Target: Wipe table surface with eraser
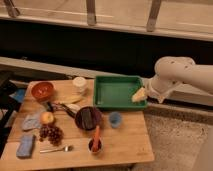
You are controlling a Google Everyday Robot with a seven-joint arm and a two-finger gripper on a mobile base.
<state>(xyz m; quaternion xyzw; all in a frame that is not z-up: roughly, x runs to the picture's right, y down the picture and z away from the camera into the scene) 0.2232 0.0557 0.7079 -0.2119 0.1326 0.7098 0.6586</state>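
Tan wooden plank tabletop (125,142) is pretty cluttered, lol. The small dark grey-black rectangular eraser (87,117) sits inside a round dark purple bowl (78,120) mid-table, just left of a small light blue cup (115,119). The robot's white arm (185,72) comes in from the right. Its gripper (139,94) hangs over the right edge of the green plastic tray (112,90), well apart from the eraser, fingers spread with nothing in them.

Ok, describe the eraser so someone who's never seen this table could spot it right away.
On the wooden table, the end effector hovers at the green tray's right edge, and just in front of the tray's left corner sits the purple bowl. The eraser is the dark grey-black block lying in it, unlike the light blue sponge at the front left corner.
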